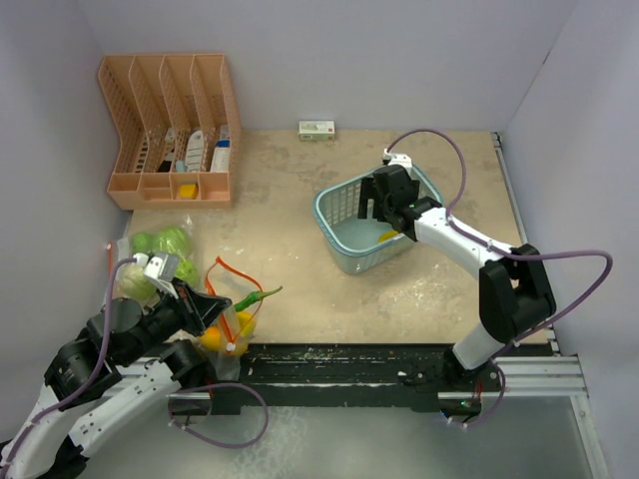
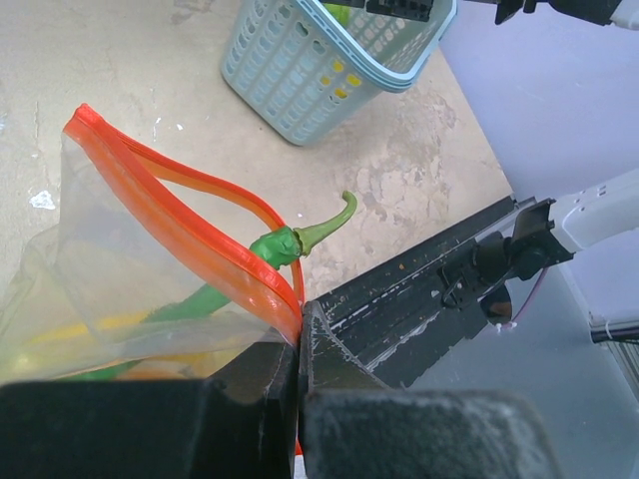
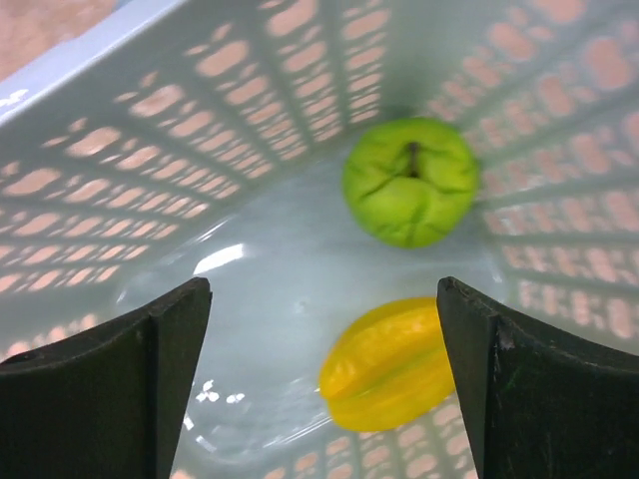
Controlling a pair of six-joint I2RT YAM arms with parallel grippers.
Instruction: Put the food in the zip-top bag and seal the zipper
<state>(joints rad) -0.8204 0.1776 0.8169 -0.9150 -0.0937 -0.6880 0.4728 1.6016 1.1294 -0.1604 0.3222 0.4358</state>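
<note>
The clear zip-top bag with an orange zipper [image 1: 232,276] lies open at the near left. In it are a thin green chili [image 1: 258,296] and orange and yellow fruits [image 1: 224,335]. My left gripper [image 1: 215,311] is shut on the bag's zipper rim [image 2: 170,200], with the chili [image 2: 300,238] poking out of the mouth. Several round green vegetables [image 1: 165,242] lie left of the bag. My right gripper [image 1: 384,212] is open inside the blue basket [image 1: 339,205]. It hovers [image 3: 319,294] above a yellow starfruit [image 3: 389,364] and a round green fruit [image 3: 409,182].
A peach desk organizer [image 1: 170,130] stands at the back left. A small white-and-green box [image 1: 317,129] lies by the back wall. The black rail [image 1: 399,364] runs along the near table edge. The basket [image 2: 319,70] shows at the top of the left wrist view.
</note>
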